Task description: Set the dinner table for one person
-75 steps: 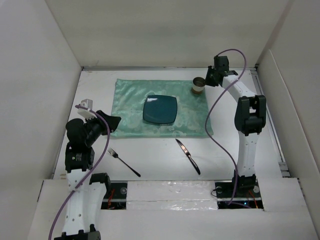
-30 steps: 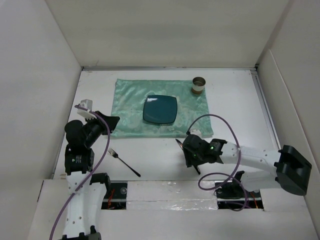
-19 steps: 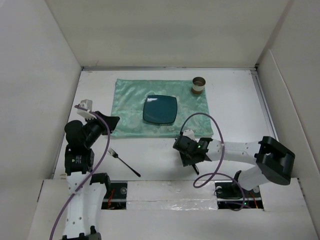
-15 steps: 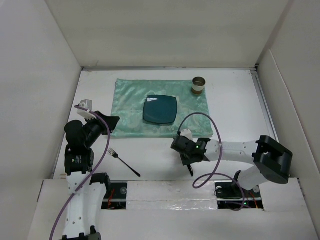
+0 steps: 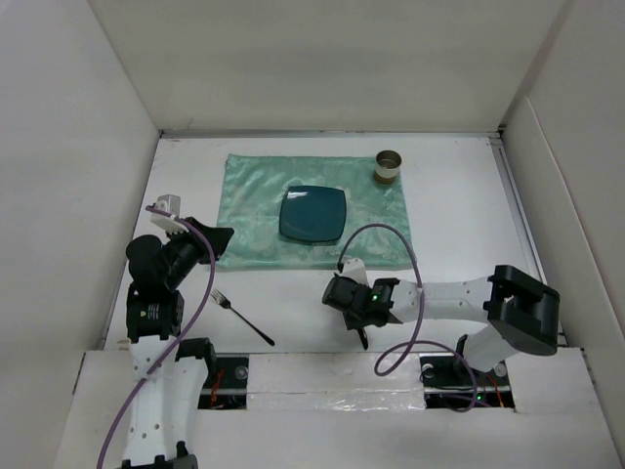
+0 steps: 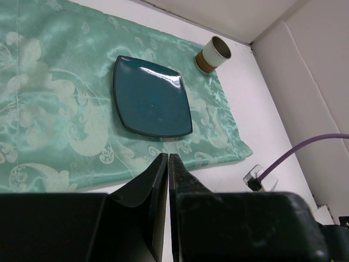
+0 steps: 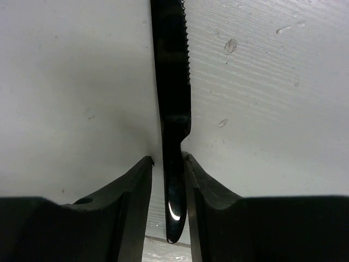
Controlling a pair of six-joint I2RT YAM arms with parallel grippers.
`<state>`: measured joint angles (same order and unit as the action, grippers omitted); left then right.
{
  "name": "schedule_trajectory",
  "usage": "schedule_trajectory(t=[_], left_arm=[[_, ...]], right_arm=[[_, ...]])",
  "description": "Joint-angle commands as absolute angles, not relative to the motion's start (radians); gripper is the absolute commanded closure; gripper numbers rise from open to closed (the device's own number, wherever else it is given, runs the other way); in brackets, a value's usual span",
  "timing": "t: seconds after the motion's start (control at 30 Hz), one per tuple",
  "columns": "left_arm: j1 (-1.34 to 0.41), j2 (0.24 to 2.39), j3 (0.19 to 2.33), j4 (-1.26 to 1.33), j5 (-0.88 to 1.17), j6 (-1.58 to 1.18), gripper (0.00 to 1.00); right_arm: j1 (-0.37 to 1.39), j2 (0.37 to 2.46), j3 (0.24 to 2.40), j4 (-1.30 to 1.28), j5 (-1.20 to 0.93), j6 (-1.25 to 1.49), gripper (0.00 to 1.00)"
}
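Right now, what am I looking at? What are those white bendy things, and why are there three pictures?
Those are two robot arms bolted to the near edge of a white table. Each ends in a two-finger pincher called a gripper. One picture looks down from above. The other two come from small cameras on the wrists, so you see each arm's own fingers. On the table lies a shiny green cloth with a dark blue plate on it and a cup at its far right corner. A fork lies on the bare table. The left gripper is shut and holds nothing. The right gripper has a finger on each side of a black knife; whether it squeezes tight I cannot tell.
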<state>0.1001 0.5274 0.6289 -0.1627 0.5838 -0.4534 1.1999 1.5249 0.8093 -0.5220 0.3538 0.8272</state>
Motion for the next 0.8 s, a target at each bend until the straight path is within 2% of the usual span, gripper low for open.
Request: schedule_trajectory(t=[0.0,0.07,0.3,0.43,0.67,0.73,0.77], left_arm=[[0.106,0.519,0.638,-0.133,0.606,-0.445,0.97],[0.106,0.518,0.638,-0.135,0.606,-0.446,0.97],[0.106,0.519,0.641,-0.138,0.600,-0.445,0.98],[0.106,0.520,0.644,-0.141,0.595,-0.443,0.98],[0.106,0.514,0.647,-0.147,0.592,-0.437,0.98],[0.106,0.514,0.646,-0.147,0.589,-0.439,0.98],[0.106,0.511,0.646,-0.149,0.589,-0.439,0.98]], right_arm=[[1.212,1.588,0.804,-0.568,0.374,0.839,0.63],[1.212,1.600,0.813,-0.575,0.385,0.831,0.60],[1.184,1.598,0.764,-0.488,0.342,0.785,0.62],[1.184,1.624,0.750,-0.468,0.325,0.793,0.73],[1.235,1.614,0.752,-0.546,0.387,0.876,0.82],[1.273,1.615,0.776,-0.623,0.417,0.906,0.89],[1.293,1.620,0.799,-0.668,0.440,0.926,0.97]])
